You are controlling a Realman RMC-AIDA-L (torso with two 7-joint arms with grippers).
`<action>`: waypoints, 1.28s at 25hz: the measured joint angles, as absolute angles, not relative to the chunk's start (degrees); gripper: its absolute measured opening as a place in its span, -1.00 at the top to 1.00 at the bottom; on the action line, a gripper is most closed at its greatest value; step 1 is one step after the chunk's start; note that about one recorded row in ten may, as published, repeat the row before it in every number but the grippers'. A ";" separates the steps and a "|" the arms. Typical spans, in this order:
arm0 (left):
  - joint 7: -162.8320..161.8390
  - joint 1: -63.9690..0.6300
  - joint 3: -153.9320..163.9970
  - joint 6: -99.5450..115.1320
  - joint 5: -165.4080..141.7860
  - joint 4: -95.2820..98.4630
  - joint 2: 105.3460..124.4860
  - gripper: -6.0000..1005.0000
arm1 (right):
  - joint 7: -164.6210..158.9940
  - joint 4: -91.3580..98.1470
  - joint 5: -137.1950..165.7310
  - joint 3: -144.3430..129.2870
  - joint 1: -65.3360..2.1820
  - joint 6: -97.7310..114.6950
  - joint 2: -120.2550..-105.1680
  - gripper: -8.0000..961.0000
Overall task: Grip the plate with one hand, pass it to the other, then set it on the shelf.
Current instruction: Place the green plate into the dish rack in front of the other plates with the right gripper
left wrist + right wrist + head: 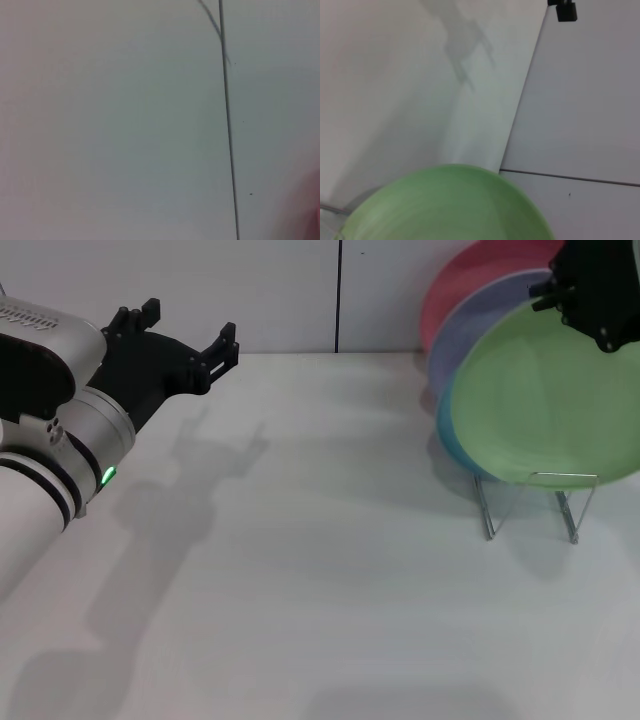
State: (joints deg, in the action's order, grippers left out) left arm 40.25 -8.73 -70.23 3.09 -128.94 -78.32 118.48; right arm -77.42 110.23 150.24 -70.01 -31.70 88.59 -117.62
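Light-green plate [545, 400] upright in wire rack [530, 502], right gripper [570, 295] at top rim

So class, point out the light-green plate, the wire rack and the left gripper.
light-green plate [545, 400], head view, centre of its face.
wire rack [562, 478], head view, front loop's top wire.
left gripper [188, 328], head view, midway between fingertips.

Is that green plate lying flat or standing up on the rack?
Standing on edge. The light-green plate leans upright in the wire rack, front of the other plates.
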 joint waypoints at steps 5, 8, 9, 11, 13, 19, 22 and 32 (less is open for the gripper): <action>40.25 -8.83 -70.07 3.10 -128.94 -78.30 118.47 -0.73 | -77.25 110.41 150.24 -70.12 -31.07 88.51 -117.94 0.94; 40.25 -9.00 -70.05 2.99 -128.94 -78.24 118.48 -0.73 | -76.93 110.77 150.29 -70.14 -30.71 88.49 -118.05 0.94; 40.25 -9.02 -70.05 2.95 -128.94 -78.24 118.48 -0.73 | -76.93 110.77 150.29 -70.14 -30.71 88.49 -118.05 0.94; 40.25 -9.05 -69.99 2.86 -128.94 -78.22 118.48 -0.73 | -76.46 110.97 150.48 -70.10 -30.33 88.49 -118.13 0.93; 40.25 -9.05 -69.96 2.84 -128.94 -78.22 118.48 -0.73 | -76.42 110.99 150.59 -70.10 -30.22 88.48 -118.15 0.92; 40.25 -9.16 -69.79 2.81 -128.94 -78.13 118.48 -0.73 | -75.74 111.44 150.97 -70.14 -29.09 88.67 -118.56 0.90; 40.25 -9.51 -69.69 2.81 -128.94 -77.82 118.48 -0.73 | -75.73 111.59 150.99 -70.14 -28.52 88.67 -118.78 0.89; 40.25 -10.20 -69.26 2.74 -128.94 -77.46 118.48 -0.73 | -80.13 114.23 156.66 -72.70 -27.12 90.35 -119.04 0.86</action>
State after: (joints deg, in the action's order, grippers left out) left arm 40.25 -10.20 -69.26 2.74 -128.94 -77.46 118.48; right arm -80.13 114.23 156.66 -72.70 -27.12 90.35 -119.04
